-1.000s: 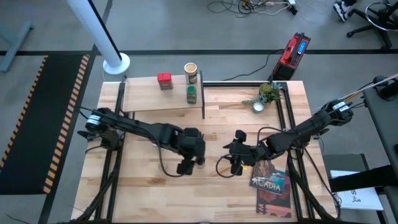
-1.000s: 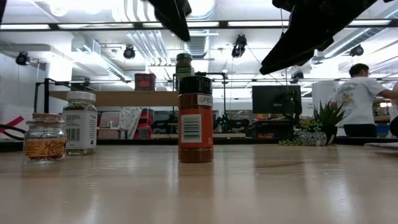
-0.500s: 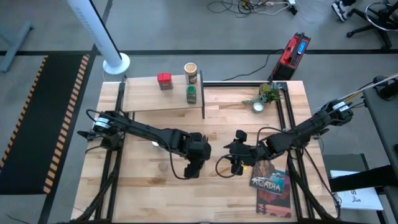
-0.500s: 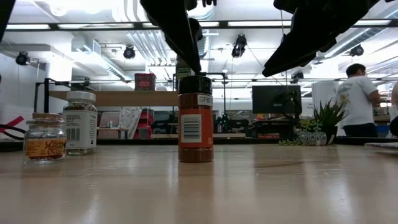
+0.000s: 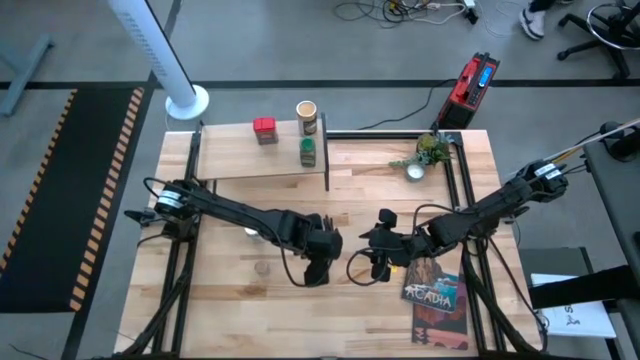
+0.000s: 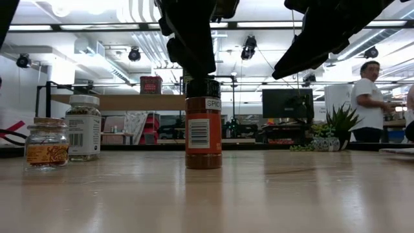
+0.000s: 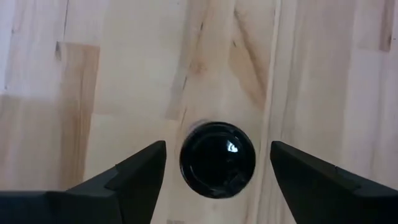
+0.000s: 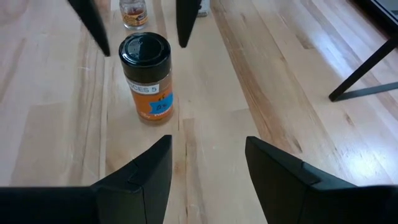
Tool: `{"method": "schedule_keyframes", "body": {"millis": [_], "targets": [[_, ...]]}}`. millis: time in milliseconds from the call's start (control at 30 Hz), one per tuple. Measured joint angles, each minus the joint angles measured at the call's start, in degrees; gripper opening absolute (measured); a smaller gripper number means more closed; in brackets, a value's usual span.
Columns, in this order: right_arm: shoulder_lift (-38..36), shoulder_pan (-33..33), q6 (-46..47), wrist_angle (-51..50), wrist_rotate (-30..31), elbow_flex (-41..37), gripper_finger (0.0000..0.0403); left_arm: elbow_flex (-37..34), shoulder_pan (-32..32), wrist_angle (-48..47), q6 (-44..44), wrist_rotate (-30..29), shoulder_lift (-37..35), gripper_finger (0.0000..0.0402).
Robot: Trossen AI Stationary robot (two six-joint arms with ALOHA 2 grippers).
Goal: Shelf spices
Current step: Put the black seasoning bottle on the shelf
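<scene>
High view: left end effector (image 5: 318, 262) positioned directly over the dark-capped brown jar, which is hidden beneath it near desk (image 5: 230, 300) centre. Right end effector (image 5: 372, 256) waiting just at 3 o'clock of the left one, near but apart. Shelf (image 5: 230, 160) at about 11 o'clock of the jar, well apart, carrying the red square tin (image 5: 264, 129), tan cylindrical canister (image 5: 307, 114) and green-lidded jar (image 5: 308, 151). Plant (image 5: 430, 150) and Acadia book (image 5: 432, 296) off the route.

Low view: dark-capped brown jar (image 6: 203, 123) upright on the desk, long axis vertical, left end effector just above its cap. White-capped clear jar (image 6: 84, 127) and a smaller jar (image 6: 46, 143) standing at 9 o'clock of it, well apart. Person (image 6: 366, 103) in the room behind.

Left wrist view: jar cap seen end-on, centred between the two fingers (image 7: 134, 180), clear gap on each side. Wide open, nothing held. Judged next: straight descent, then closure on the cap.

Right wrist view: brown jar ahead at 11 o'clock, farther than from the left arm; the left arm's finger tips on either side of its cap. Right fingers (image 8: 140, 180) spread, empty.

Obstruction: none seen around the jar; the right end effector close enough to merit care on lift-off.
</scene>
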Motion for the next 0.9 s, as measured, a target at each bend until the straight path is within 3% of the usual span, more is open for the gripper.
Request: {"method": "schedule_keyframes", "body": {"millis": [367,900], "targets": [[0.0,0.0,-0.11,0.08,-0.02,0.0,0.0181,0.0,-0.02,0.74,-2.94,1.41,0.33,0.0317],[0.0,0.02,-0.09,0.09,-0.06,0.0,0.0181,0.0,-0.01,0.48,-1.55,1.37,3.76,0.0311]]}}
